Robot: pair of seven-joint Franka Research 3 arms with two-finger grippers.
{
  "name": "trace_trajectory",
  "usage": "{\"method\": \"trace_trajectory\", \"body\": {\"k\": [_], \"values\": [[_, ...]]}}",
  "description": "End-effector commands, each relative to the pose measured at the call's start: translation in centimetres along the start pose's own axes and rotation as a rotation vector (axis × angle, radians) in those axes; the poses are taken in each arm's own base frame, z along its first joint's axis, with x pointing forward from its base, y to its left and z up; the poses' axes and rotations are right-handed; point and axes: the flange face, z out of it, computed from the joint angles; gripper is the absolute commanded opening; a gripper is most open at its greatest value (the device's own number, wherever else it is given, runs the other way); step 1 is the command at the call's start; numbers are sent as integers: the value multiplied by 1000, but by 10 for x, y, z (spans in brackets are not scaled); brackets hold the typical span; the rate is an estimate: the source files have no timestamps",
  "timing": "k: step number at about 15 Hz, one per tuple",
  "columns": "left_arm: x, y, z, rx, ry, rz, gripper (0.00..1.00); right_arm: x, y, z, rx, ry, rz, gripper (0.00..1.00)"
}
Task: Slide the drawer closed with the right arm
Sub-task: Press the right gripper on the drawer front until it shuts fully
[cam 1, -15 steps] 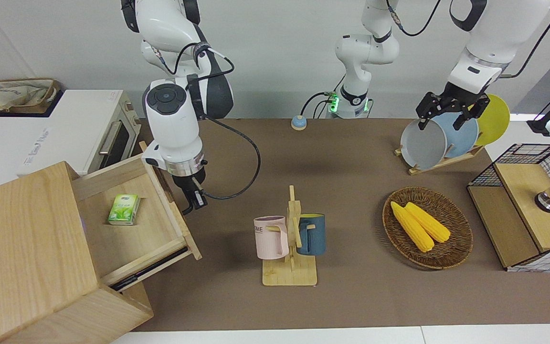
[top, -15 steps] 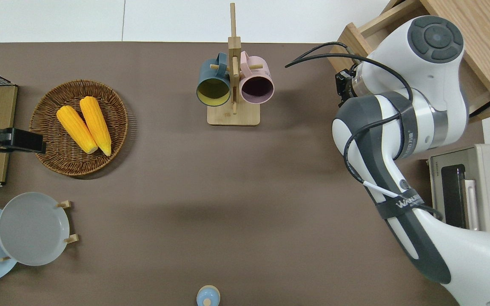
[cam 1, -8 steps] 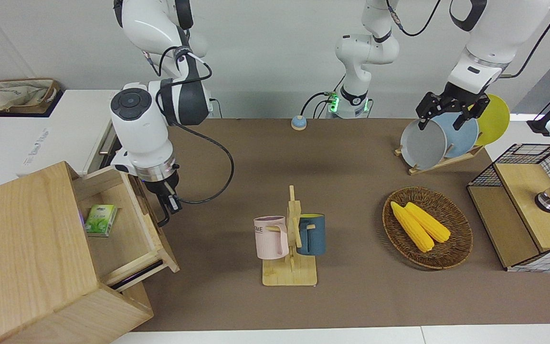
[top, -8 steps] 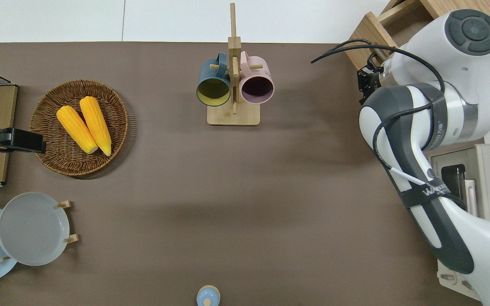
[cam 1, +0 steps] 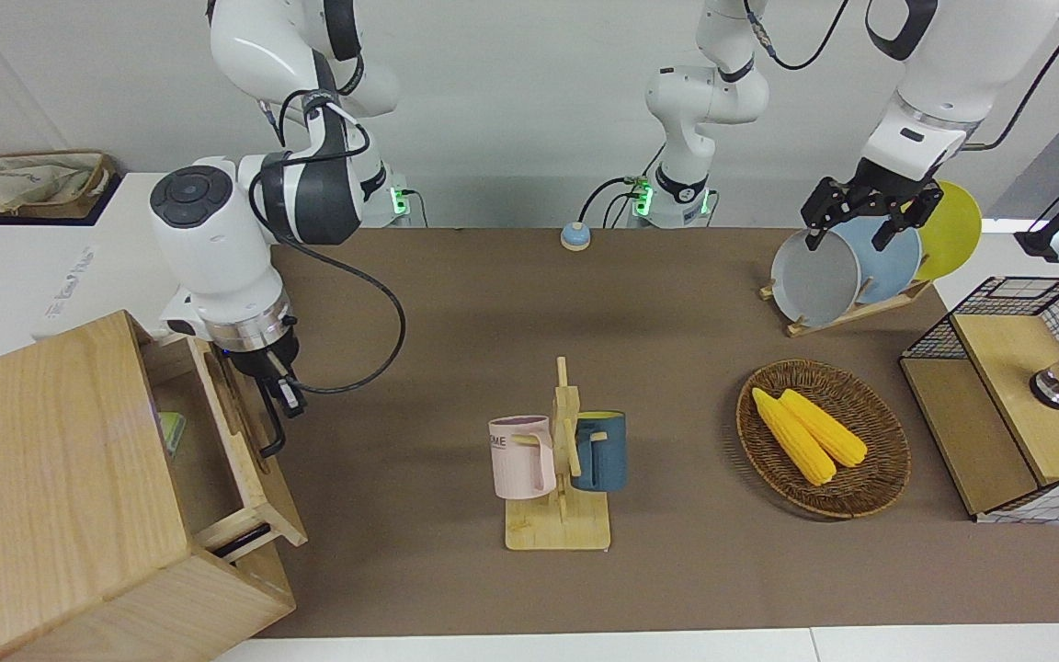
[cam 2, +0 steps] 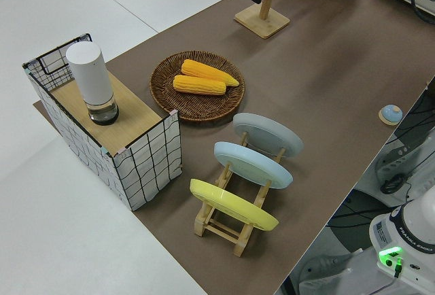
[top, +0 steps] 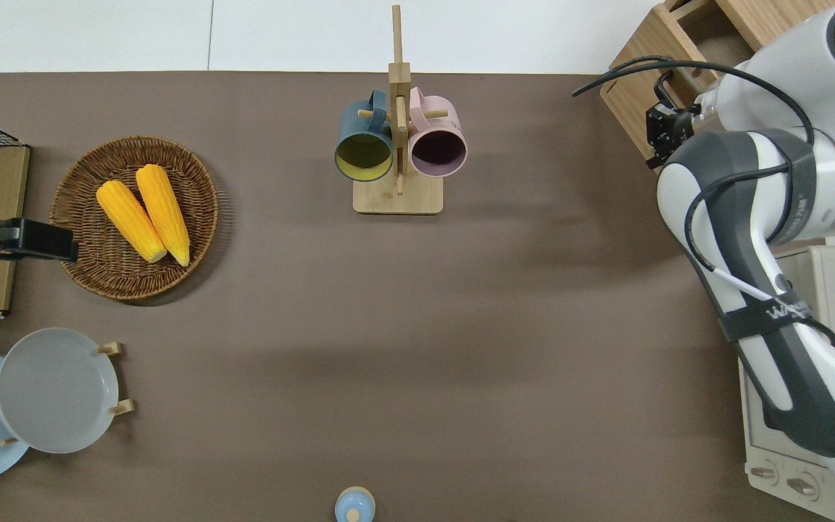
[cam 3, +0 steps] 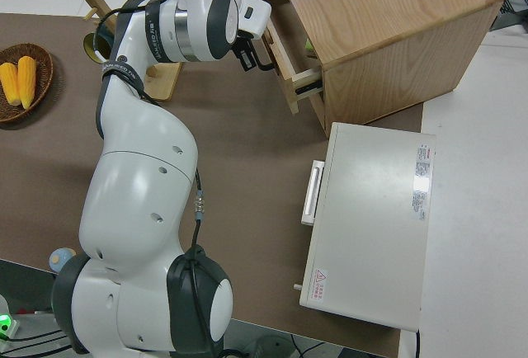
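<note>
Brown matting covers the desk [cam 1: 456, 303], with a big pale-wood box [cam 1: 51, 478] at the right arm's end. Its drawer [cam 1: 249, 450], shallow pale wood with a black bar handle [cam 1: 270, 425] on the front panel, stands partly out, its front facing the left arm's end of the desk; panel and handle run lengthwise from nearer the robots to farther. A green packet [cam 1: 171, 430] shows inside. The right gripper [cam 1: 274, 391] sits at the handle; whether its jaws are clenched I cannot tell. Midway stands a mug rack [cam 1: 559, 487]. The left arm [cam 1: 916, 101] is parked, jaws released.
</note>
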Motion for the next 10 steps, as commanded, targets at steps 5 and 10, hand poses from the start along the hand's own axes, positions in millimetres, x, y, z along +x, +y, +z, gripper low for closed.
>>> {"method": "trace_trajectory", "body": {"k": [5, 10], "values": [[4, 0, -2, 14, 7, 8, 998, 48, 22, -7, 31, 12, -23, 0], [4, 0, -2, 16, 7, 8, 995, 69, 38, -6, 27, 8, -23, 0]]}}
